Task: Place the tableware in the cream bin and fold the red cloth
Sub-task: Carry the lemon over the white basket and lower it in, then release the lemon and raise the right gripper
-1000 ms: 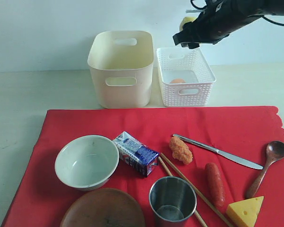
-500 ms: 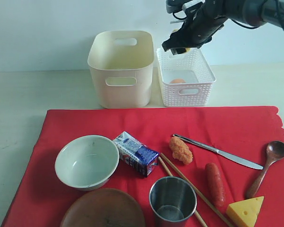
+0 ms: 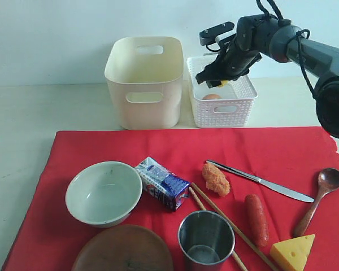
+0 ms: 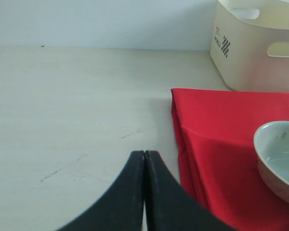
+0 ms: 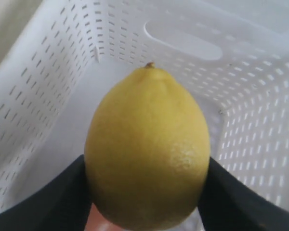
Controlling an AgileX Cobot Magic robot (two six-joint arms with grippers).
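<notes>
Pale table (image 3: 22, 113), w/ red cloth (image 3: 158, 144), cream bin (image 3: 144, 116), white basket (image 3: 206, 113)

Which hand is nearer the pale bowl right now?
Left. The left hand, shut, sits over the table just off the red cloth edge near the bowl; the right hand holds a lemon over the white basket.

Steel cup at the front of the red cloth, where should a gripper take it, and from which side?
Probably from above: pinch the wall of the steel cup at its rim, one finger inside. It stands upright, mouth open, and the wooden chopsticks crowd one side.
</notes>
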